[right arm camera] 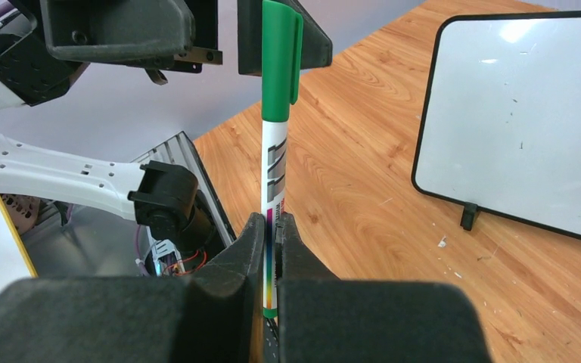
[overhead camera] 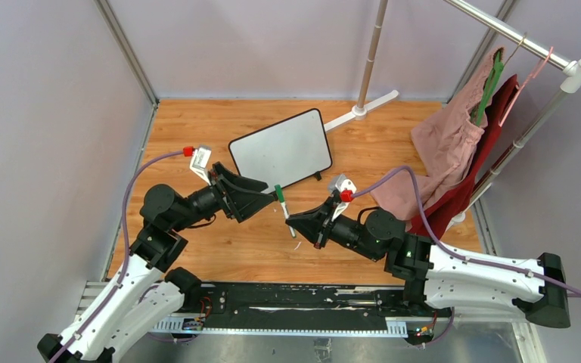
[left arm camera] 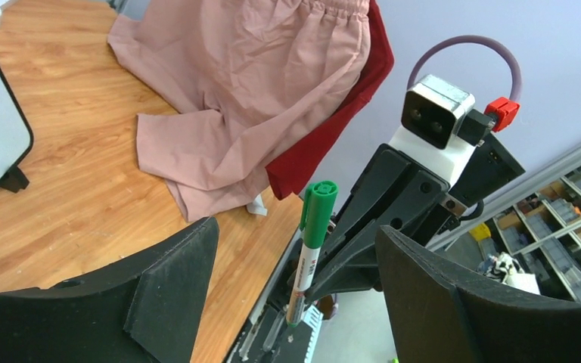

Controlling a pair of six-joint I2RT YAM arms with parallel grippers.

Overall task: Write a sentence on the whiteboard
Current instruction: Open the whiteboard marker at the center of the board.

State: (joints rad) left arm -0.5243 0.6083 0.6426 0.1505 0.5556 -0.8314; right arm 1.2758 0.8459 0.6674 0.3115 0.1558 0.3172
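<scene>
Green cap (right arm camera: pixel 280 60): between left gripper's (left arm camera: pixel 293 233) wide-open jaws, untouched.
Right gripper (right arm camera: pixel 272 227): clamped on marker (right arm camera: pixel 275 174) barrel.
Risk: off-centre pinch could tilt marker; whiteboard (overhead camera: pixel 280 147) blank.

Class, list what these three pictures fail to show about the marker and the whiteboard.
The marker tip: every view, covered by the green cap.
The marker's label print: top view, too small to read.
The whiteboard: right wrist view, right part cut by the frame edge; left wrist view, only a corner shows at the left edge.
</scene>
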